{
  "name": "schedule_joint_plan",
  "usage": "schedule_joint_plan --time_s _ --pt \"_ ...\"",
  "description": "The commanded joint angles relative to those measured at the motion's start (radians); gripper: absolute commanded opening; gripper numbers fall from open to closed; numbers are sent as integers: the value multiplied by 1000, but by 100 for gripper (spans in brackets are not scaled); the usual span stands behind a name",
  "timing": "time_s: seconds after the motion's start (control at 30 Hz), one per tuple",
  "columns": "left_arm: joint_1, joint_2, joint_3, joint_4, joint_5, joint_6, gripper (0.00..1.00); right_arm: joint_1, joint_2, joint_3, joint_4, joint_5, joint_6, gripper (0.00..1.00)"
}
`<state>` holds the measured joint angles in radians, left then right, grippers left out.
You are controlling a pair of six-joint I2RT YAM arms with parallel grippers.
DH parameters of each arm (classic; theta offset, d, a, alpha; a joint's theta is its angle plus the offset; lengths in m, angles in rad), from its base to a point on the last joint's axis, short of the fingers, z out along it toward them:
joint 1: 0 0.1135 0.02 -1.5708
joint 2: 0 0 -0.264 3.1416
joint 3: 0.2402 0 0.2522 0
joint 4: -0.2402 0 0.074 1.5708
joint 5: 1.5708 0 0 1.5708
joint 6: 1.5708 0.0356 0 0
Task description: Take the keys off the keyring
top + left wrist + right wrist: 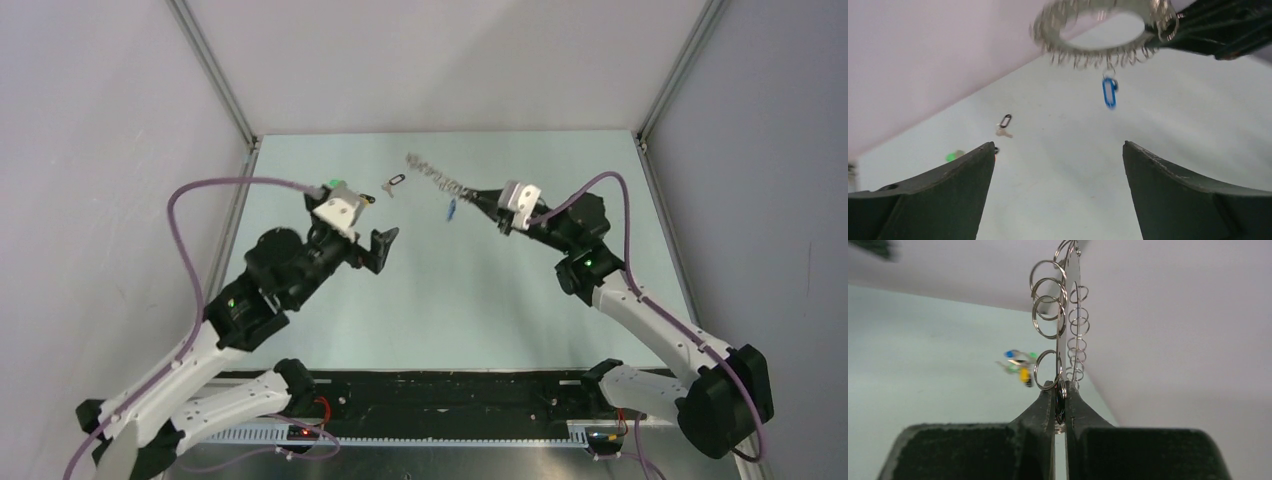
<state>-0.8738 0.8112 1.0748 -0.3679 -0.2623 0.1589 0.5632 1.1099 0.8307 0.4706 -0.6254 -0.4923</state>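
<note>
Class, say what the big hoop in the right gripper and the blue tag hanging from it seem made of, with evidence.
The keyring: probably steel or similar metal, silver-grey and shiny, glints on its small rings. The blue tag: likely plastic, judging by its saturated, even colour; blur leaves this open.

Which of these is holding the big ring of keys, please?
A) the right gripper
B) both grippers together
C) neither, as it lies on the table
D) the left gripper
A: the right gripper is shut on the edge of the ring and holds it up in the air, while the left gripper is open and apart from it.
</note>
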Motion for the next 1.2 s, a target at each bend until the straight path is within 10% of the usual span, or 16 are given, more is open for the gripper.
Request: schedule_joint_plan --time_s 0.0,0.23,0.9,1.17 --pt "26 -100 -211 325 -30 -259 100 -73 14 55 262 106 138 0" --pt "37 -34 -401 693 44 -401 100 -88 24 124 302 -13 166 0" --pt "66 363 -186 1064 224 -255 99 -73 29 282 321 -115 350 0" --pt "80 444 -94 1101 284 -272 66 -60 22 285 303 -110 349 0"
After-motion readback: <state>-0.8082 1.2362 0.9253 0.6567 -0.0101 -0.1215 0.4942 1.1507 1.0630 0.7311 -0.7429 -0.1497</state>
